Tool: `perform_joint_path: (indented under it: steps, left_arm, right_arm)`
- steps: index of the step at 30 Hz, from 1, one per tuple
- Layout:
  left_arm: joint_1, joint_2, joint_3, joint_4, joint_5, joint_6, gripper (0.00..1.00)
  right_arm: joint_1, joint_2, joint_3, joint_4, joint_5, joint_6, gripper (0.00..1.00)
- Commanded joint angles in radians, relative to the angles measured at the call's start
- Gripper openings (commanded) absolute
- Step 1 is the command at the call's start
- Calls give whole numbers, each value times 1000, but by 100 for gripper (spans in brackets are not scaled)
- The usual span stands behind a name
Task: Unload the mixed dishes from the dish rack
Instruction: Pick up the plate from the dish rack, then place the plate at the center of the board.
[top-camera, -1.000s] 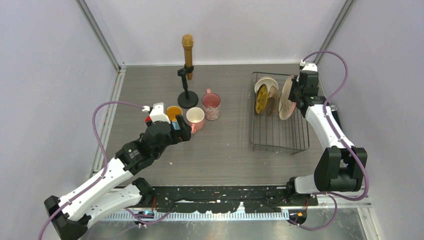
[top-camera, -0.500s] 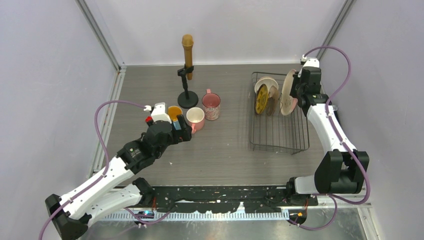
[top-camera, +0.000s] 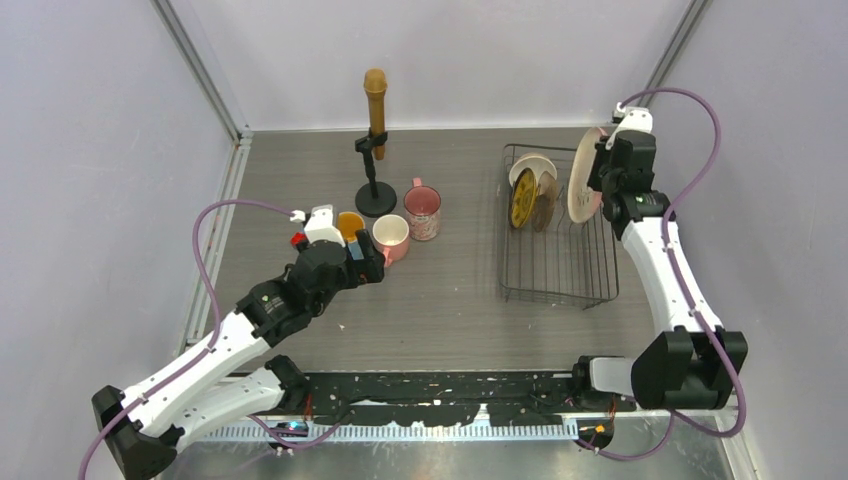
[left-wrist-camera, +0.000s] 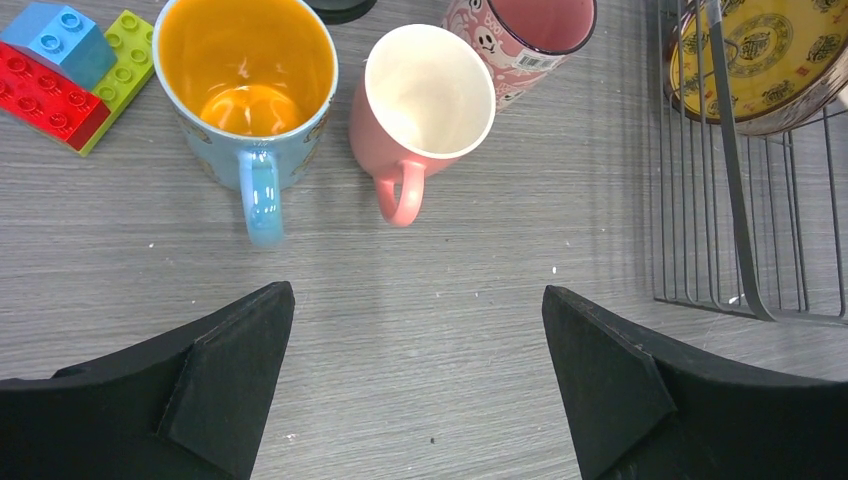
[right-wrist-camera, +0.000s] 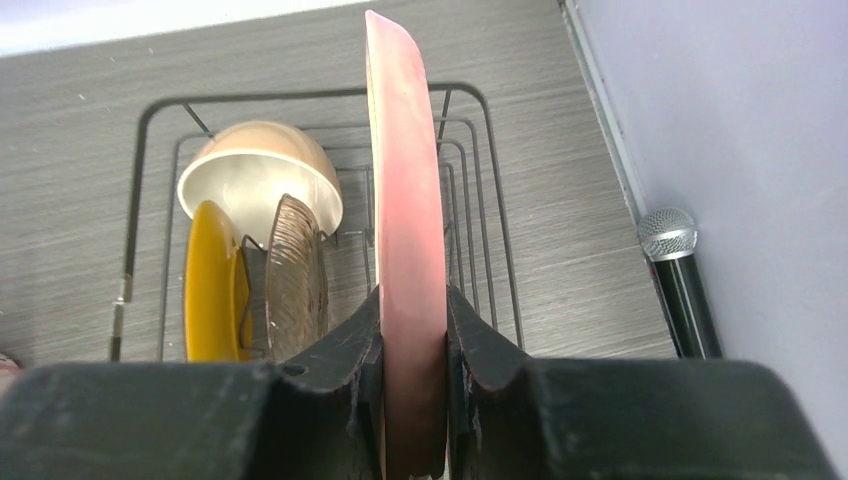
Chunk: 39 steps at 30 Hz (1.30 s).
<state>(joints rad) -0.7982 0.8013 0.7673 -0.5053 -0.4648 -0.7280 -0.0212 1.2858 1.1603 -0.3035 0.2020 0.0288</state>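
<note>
My right gripper (top-camera: 600, 180) is shut on the rim of the large pink-cream plate (top-camera: 580, 192) and holds it on edge above the right side of the black wire dish rack (top-camera: 556, 270). In the right wrist view the plate (right-wrist-camera: 405, 200) stands pinched between the jaws (right-wrist-camera: 413, 345). The white bowl (right-wrist-camera: 262, 172) and the small yellow plate (right-wrist-camera: 210, 295) stay in the rack (right-wrist-camera: 140, 200). My left gripper (left-wrist-camera: 415, 385) is open and empty just before the orange mug with blue handle (left-wrist-camera: 245, 80), the pink mug (left-wrist-camera: 425, 100) and the patterned mug (left-wrist-camera: 520, 30), all on the table.
A black round-based microphone stand (top-camera: 376, 150) stands behind the mugs. Toy blocks (left-wrist-camera: 60, 70) lie left of the orange mug. A ribbed glass dish (right-wrist-camera: 295, 275) leans beside the yellow plate. A hand microphone (right-wrist-camera: 680, 285) lies by the right wall.
My right gripper has lifted the large plate up and a little toward the far right, off the rack floor. The left arm has barely moved.
</note>
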Motion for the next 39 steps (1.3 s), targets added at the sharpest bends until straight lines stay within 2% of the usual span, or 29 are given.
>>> perform_joint_path:
  steps: [1, 10, 19, 26, 33, 39]
  left_arm:
    - [2, 0, 9, 47, 5, 7, 99]
    - [2, -4, 6, 51, 9, 1, 99]
    - [2, -15, 5, 58, 40, -2, 99]
    - [2, -52, -28, 111, 57, -25, 99]
    - [21, -15, -41, 186, 158, -49, 99]
    - [143, 6, -79, 311, 386, -123, 99]
  right_arm:
    - [1, -140, 72, 157, 20, 51, 0]
    - [1, -287, 58, 169, -176, 175, 0]
    - [1, -350, 47, 196, -468, 359, 0]
    - [17, -330, -33, 348, -712, 586, 0]
    - [167, -316, -143, 421, -777, 624, 0]
    - [258, -329, -249, 511, -762, 685, 0]
